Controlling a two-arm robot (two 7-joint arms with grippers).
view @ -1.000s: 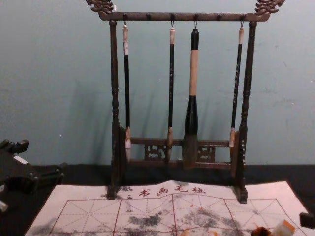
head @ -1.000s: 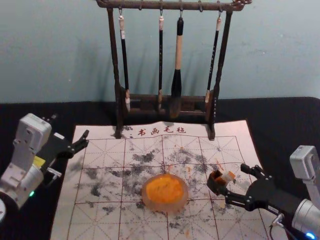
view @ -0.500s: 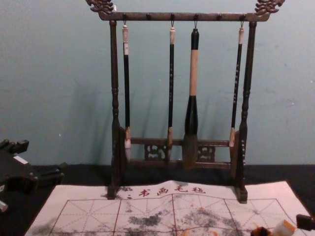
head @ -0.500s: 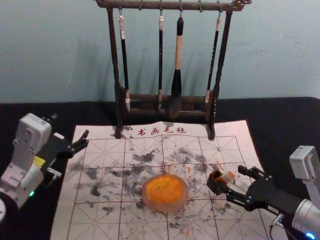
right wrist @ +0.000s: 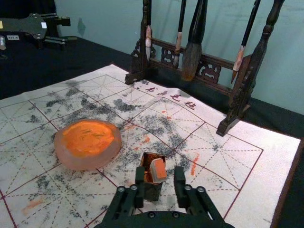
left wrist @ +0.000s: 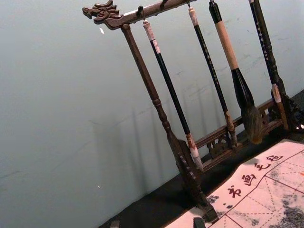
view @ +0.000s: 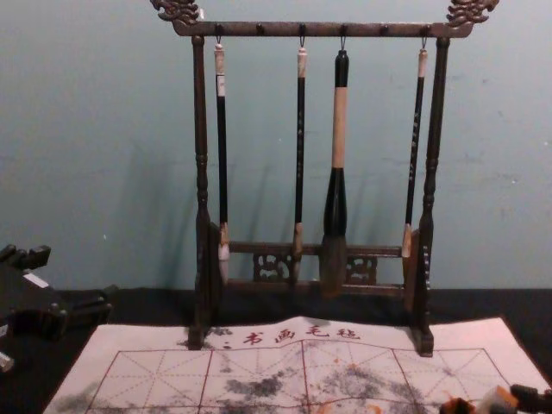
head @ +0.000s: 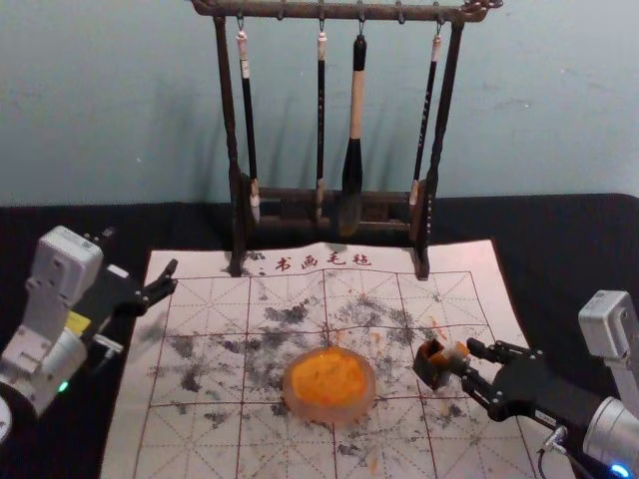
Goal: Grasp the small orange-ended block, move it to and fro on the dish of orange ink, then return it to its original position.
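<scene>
In the head view, my right gripper (head: 467,361) reaches in from the right with its fingers around the small white block (head: 456,354). The block leans in a small dark square box (head: 428,370) on the mat. In the right wrist view, the orange-ended block (right wrist: 158,170) stands between the fingers of my right gripper (right wrist: 159,175), with a narrow gap on each side. The dish of orange ink (head: 329,383) lies left of the box. My left gripper (head: 140,255) is parked at the left, open; its fingertips (left wrist: 115,223) show in the left wrist view.
A dark wooden rack (head: 236,215) with several hanging brushes stands at the back of the ink-stained mat (head: 200,439). Its right foot (right wrist: 229,124) shows beyond the box in the right wrist view. A wall (head: 120,110) rises behind.
My right gripper's fingers have drawn closer together around the block, still not touching it on both sides. The left arm, the dish and the box have stayed put.
</scene>
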